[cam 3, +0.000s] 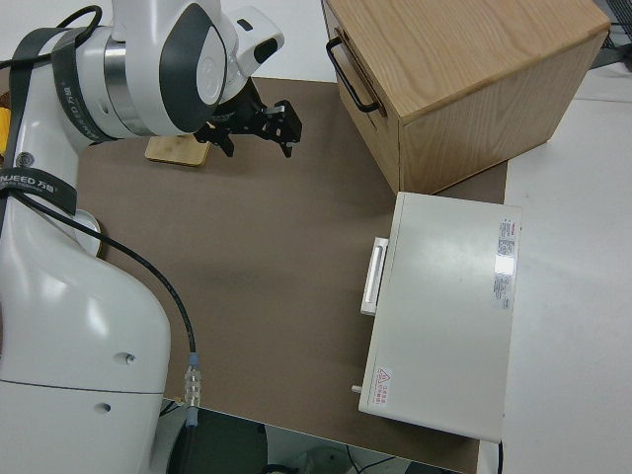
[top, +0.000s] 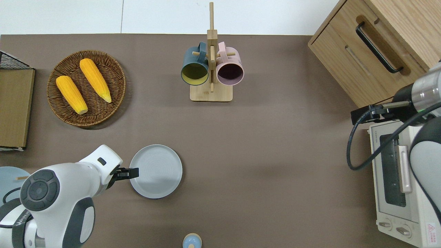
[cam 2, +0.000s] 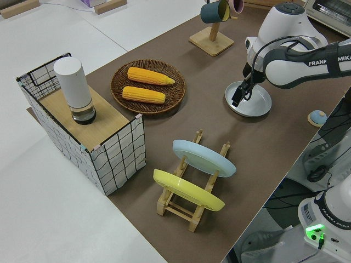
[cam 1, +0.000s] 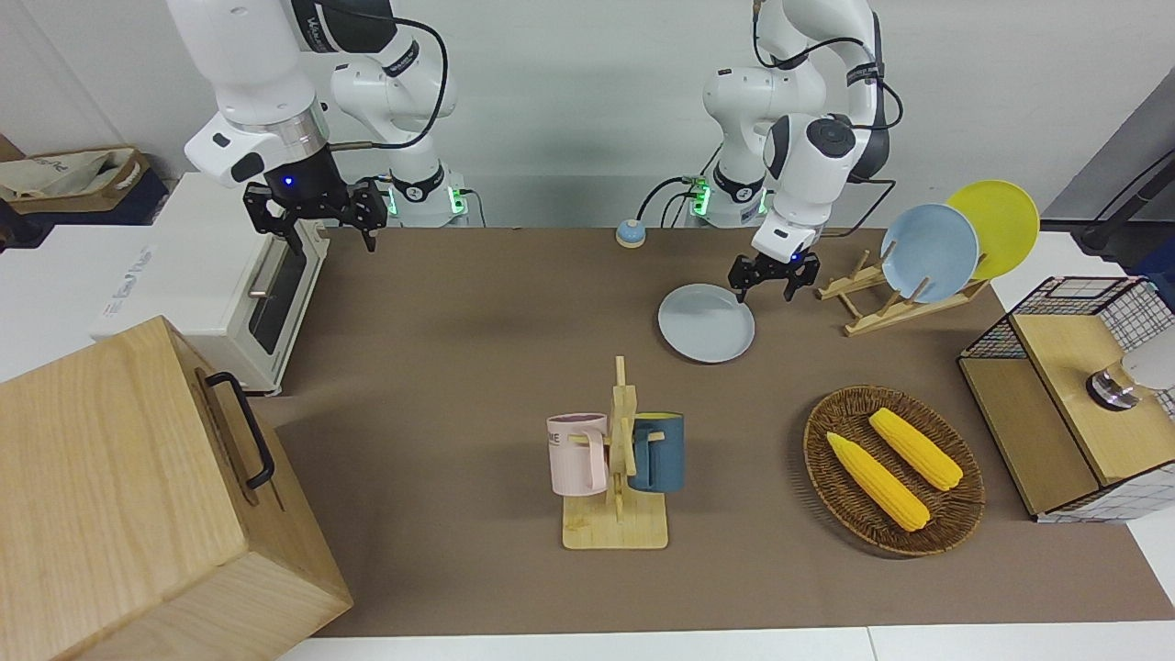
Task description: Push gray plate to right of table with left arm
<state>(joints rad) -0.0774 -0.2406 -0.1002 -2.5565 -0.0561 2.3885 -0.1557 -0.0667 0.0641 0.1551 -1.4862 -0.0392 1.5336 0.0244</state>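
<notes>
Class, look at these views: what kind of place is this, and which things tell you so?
Probably a robotics lab staged as a kitchen: two bench-mounted arms at a covered table, with a toaster oven, mug stand and plate rack.

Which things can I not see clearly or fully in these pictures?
- Whether the left pincer touches the gray plate: its height is hard to judge.
- Sky-blue plate, overhead view: cut off by the edge, partly hidden by the left arm.
- Toaster oven, overhead view: partly covered by the parked right arm.

plate (top: 155, 171) nearer the robots than mug rack (top: 211, 90), left hand (top: 132, 173) at its rim
</notes>
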